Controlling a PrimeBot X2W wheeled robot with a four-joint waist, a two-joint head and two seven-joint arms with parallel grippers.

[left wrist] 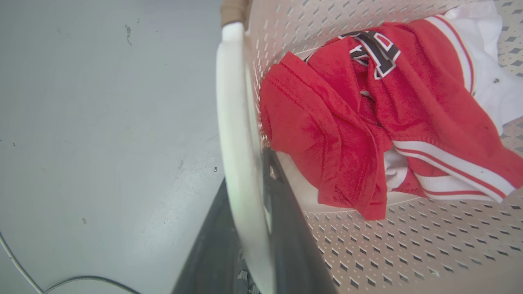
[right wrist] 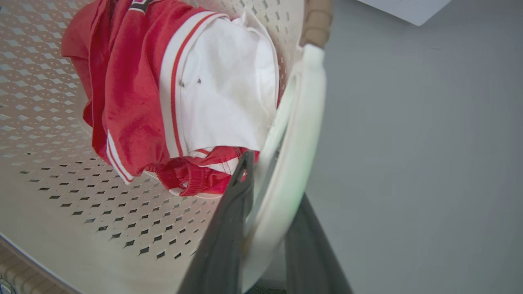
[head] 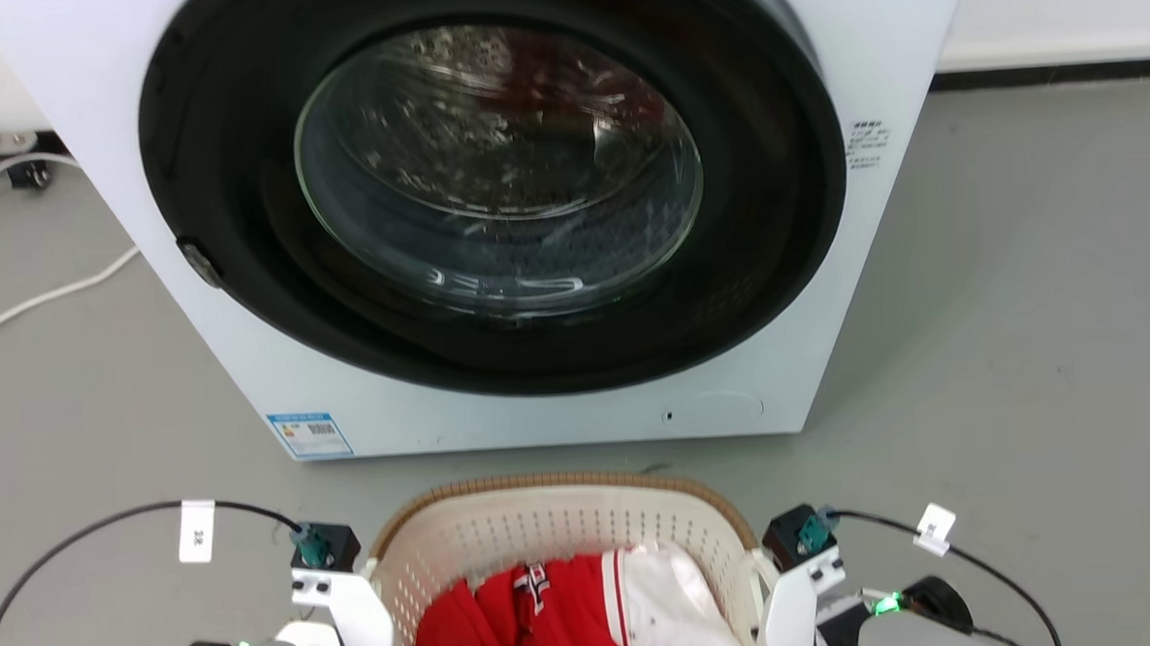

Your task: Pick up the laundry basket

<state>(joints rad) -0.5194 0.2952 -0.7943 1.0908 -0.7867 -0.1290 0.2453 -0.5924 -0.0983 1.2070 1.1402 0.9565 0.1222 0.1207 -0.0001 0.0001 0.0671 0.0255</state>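
The laundry basket [head: 563,486], cream perforated plastic with a brown woven-look rim, sits at the bottom centre of the head view, in front of the washing machine. Inside it lie a red garment [left wrist: 327,122] with white stripes and a white one [right wrist: 224,102]. My left gripper [left wrist: 245,171] is shut on the basket's white left handle [left wrist: 231,102], one dark finger inside the wall and one outside. My right gripper [right wrist: 276,175] clamps the white right handle [right wrist: 304,122] the same way. Whether the basket is off the floor I cannot tell.
A white front-loading washing machine [head: 824,254] with its round dark door [head: 500,171] shut stands just beyond the basket. A white cable [head: 40,298] lies on the grey floor at the left. Open grey floor [head: 1022,342] stretches to the right, with a wall at the back.
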